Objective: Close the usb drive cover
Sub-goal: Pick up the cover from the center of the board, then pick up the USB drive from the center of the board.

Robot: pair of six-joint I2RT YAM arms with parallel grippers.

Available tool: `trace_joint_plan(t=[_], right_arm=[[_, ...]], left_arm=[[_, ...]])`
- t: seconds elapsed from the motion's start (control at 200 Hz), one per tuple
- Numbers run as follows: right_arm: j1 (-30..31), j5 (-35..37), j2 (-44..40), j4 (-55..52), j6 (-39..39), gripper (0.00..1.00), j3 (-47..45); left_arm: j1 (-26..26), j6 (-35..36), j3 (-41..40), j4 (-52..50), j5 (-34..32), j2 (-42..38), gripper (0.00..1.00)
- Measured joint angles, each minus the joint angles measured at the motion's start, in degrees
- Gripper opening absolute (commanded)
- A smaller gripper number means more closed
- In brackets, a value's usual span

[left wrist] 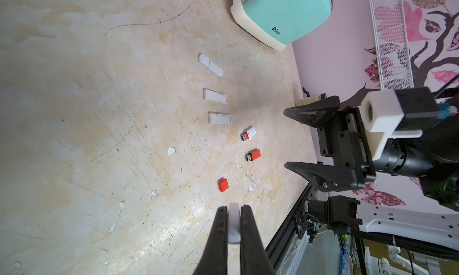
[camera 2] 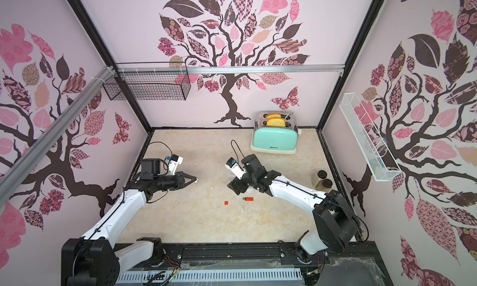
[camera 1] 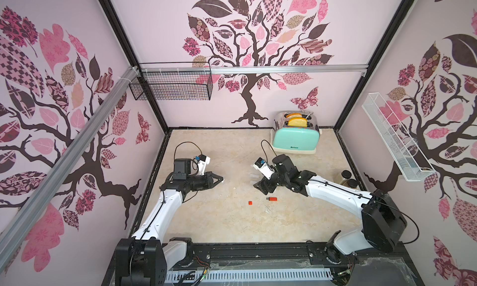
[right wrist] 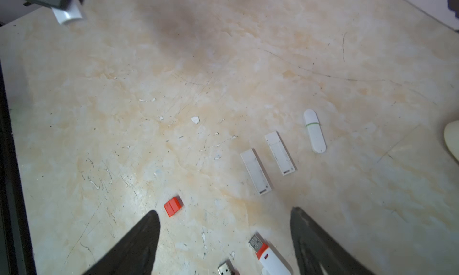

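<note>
In a top view the left hand [camera 1: 221,179] is closed and the right hand [camera 1: 260,188] is spread above the desk [camera 1: 232,225]. In the left wrist view, the left hand clamps a white cap [left wrist: 234,222]. In the right wrist view, the uncapped white usb drive [right wrist: 269,257] lies on the desk between the right hand's parted fingers [right wrist: 139,244].

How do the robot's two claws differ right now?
The left gripper is shut on a small white cap; the right gripper stands open and holds nothing. The left gripper hangs off to one side, while the right gripper hangs above an uncapped white drive. Both have black pointed fingers.
</note>
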Motion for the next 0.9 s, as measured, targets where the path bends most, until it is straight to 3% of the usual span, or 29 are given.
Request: trace_joint_plan(t=[0.435,0.895], right_arm=[[-3.26,7.32,13.35,-17.68,-1.16,0.75,11.15],[-3.28,12.09,18.16,-22.73,-5.25,0.69,12.37]], left_arm=[[2.23,1.46,0.11,-0.83,-1.16,-0.63,0.0],[2.78,2.64,0.11,-1.62,-1.66,-1.03,0.0]])
